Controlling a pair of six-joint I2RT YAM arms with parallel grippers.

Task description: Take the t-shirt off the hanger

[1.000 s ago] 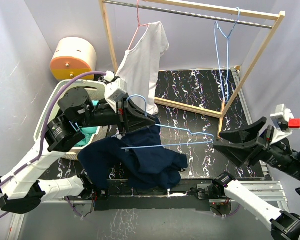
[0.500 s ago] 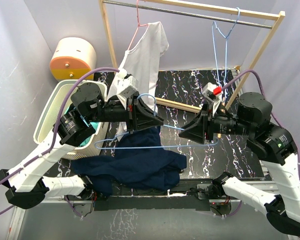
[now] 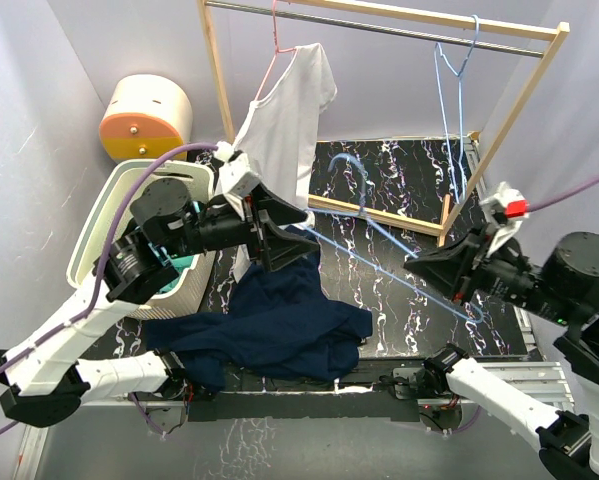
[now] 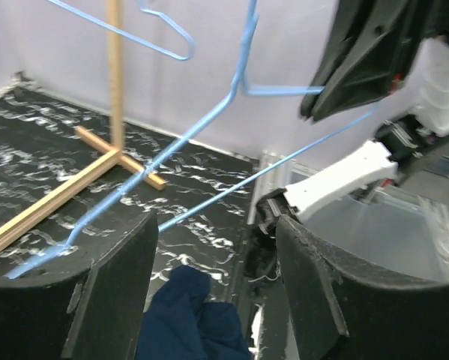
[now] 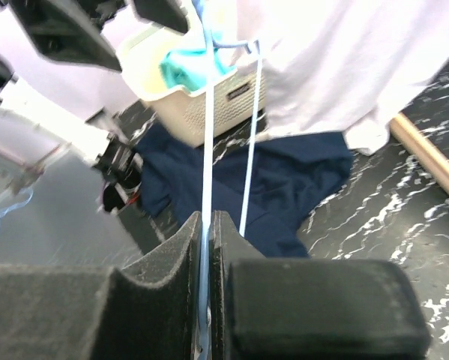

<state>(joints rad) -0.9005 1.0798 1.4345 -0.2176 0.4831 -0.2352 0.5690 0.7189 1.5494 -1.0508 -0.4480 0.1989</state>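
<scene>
**Inspector:** One garment is at issue, the navy t-shirt (image 3: 279, 330). Where does it lie?

**Assistant:** In a loose heap on the near part of the black marbled table (image 3: 399, 175), just beside the laundry basket (image 5: 168, 94). The blue hanger (image 5: 208, 150) is raised above it and appears free of cloth. Its end nearest the left arm is hidden, so I would not swear to that.

**Inspector:** Tools?

**Assistant:** The right gripper (image 5: 206, 221) is clamped on the hanger's wire. The left gripper (image 4: 217, 232) has its fingers apart with nothing between them.

**Inspector:** Handling?

**Assistant:** I judge the shirt soft, light and limp. It will sag and drag rather than slip or break. It is best pinched at a raised fold or the hem, not scooped flat. The hanger is thin, springy wire and may twist in so narrow a grip.

**Inspector:** Containers?

**Assistant:** One basket, cream with slotted walls, holding a teal cloth (image 5: 187, 64). The navy shirt lies outside it.
</scene>
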